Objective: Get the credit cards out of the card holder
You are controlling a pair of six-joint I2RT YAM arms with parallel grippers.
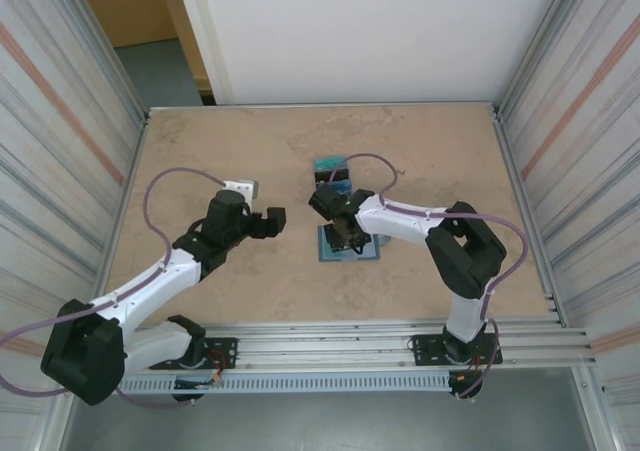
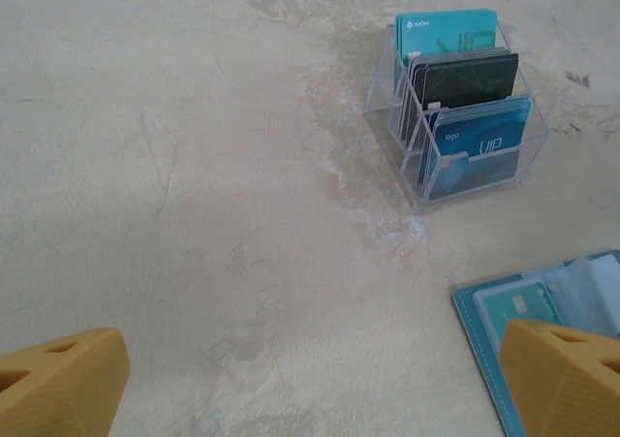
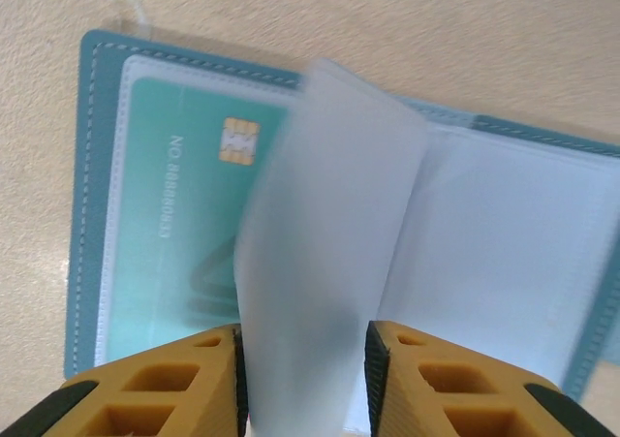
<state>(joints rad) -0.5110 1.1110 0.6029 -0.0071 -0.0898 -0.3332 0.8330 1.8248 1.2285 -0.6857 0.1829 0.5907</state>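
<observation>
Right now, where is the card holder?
Top view: the card holder lies open on the table under the right tool, just nearer than the clear card rack.

Mottled tan tabletop (image 1: 250, 141) between ribbed metal side walls (image 1: 60, 121), white panel (image 1: 370, 31) behind, aluminium rail (image 1: 350, 336) in front.

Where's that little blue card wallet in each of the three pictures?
Top external: card holder, just right of centre, beneath the right gripper.
Left wrist: card holder, bottom right corner.
Right wrist: card holder, lying open, centre.
Shared landmark: the teal chip card in its pocket.
</observation>
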